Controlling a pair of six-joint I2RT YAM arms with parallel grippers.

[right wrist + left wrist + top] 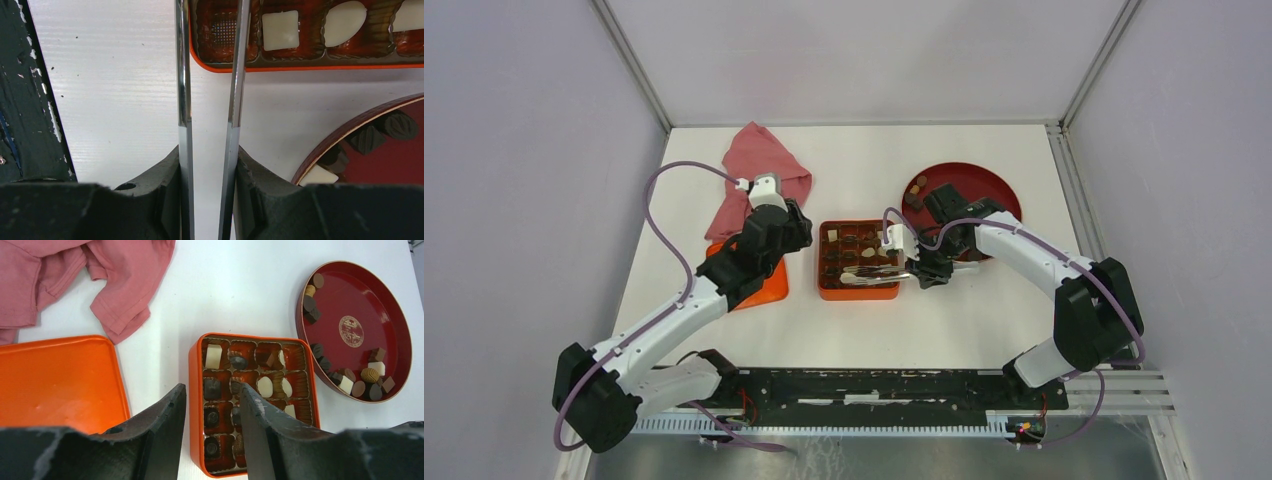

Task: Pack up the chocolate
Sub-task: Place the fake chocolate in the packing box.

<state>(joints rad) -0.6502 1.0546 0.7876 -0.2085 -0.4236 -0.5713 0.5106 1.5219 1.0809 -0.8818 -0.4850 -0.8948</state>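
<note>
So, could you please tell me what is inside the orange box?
Dark, brown and cream chocolate pieces sit in many cells of the orange box. The left gripper's fingers hide part of the near rows, so those cells cannot be judged.

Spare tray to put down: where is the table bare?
Bare: the far strip between pink cloth and red plate; the near strip from orange box to black rail. Crowded: beside the box, with orange lid, left hand, right hand and tongs.

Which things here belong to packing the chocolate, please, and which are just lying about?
For the job: chocolate pieces, orange box, dark red plate, metal tongs, orange lid.
Just lying about: pink cloth.
</note>
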